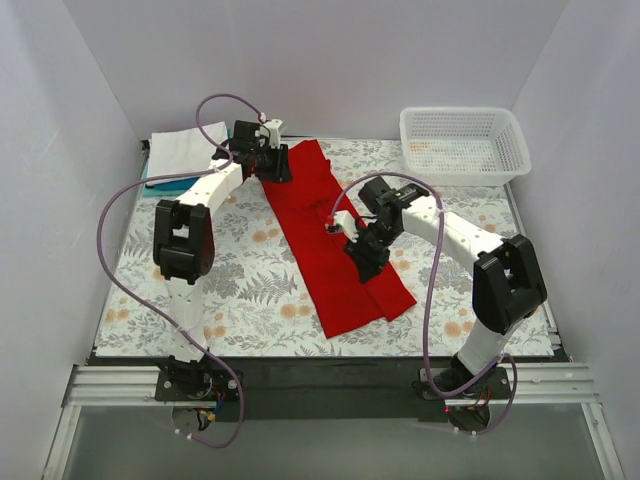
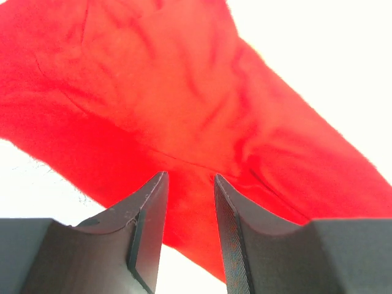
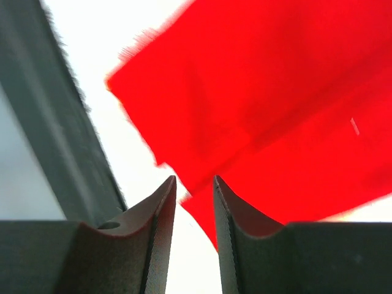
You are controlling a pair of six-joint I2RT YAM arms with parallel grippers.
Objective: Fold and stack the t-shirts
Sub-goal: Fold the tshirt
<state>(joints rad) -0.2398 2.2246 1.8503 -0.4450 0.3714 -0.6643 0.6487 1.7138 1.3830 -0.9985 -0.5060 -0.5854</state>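
A red t-shirt (image 1: 335, 240), folded into a long strip, lies diagonally across the floral table, from the far middle to the near right. My left gripper (image 1: 275, 163) is open, just above the strip's far end; the red cloth fills the left wrist view (image 2: 184, 104). My right gripper (image 1: 362, 262) is open, over the strip's near half; the right wrist view shows the cloth's edge (image 3: 275, 110) between and beyond its tips. A folded white shirt (image 1: 185, 148) lies on a teal one (image 1: 165, 183) at the far left.
A white plastic basket (image 1: 463, 143) stands at the far right corner. The floral tablecloth (image 1: 250, 290) covers the table. White walls close in the left, back and right sides. A black rail (image 1: 320, 375) runs along the near edge.
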